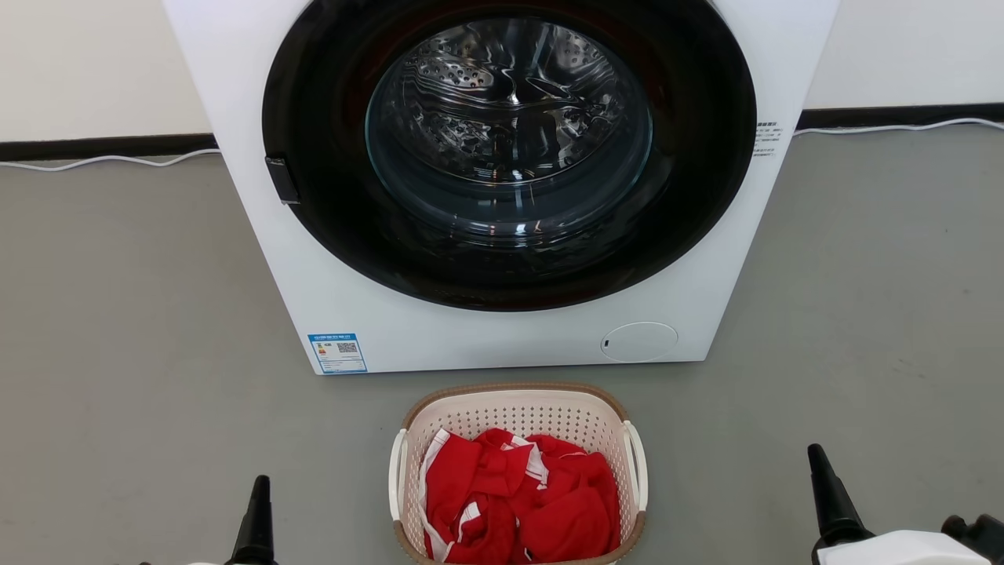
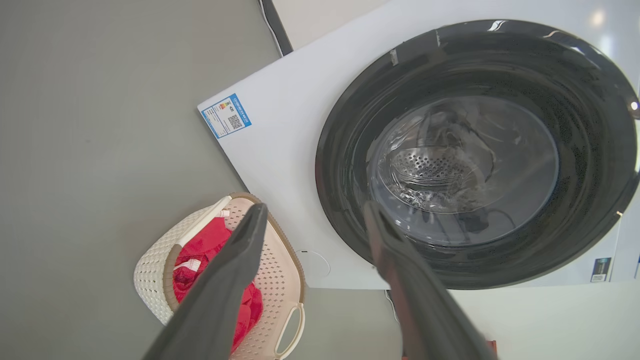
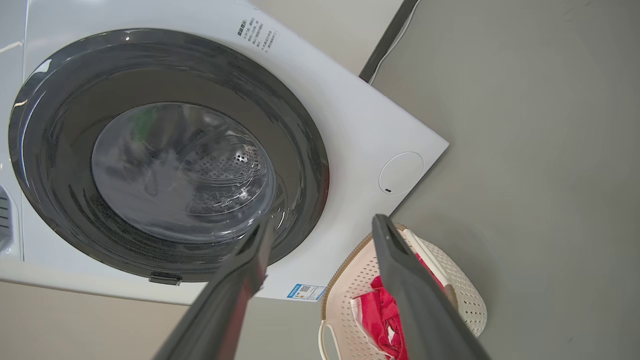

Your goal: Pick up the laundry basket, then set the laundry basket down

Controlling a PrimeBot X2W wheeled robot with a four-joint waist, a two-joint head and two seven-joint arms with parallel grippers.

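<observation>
Two pincers hang with fingers spread apart and empty, the left pincer point(image 2: 316, 210) and right pincer point(image 3: 322, 225) flanking the laundry basket point(image 1: 518, 414), which sits on the grey floor point(image 1: 118, 314) before a white washing machine point(image 1: 353, 298), red clothes point(image 1: 549, 502) inside.

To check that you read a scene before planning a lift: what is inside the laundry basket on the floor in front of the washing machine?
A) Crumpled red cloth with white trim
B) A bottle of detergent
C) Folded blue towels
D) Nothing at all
A: the laundry basket holds crumpled red cloth with white trim, which shows above the perforated walls in the head view and in both wrist views.
</observation>
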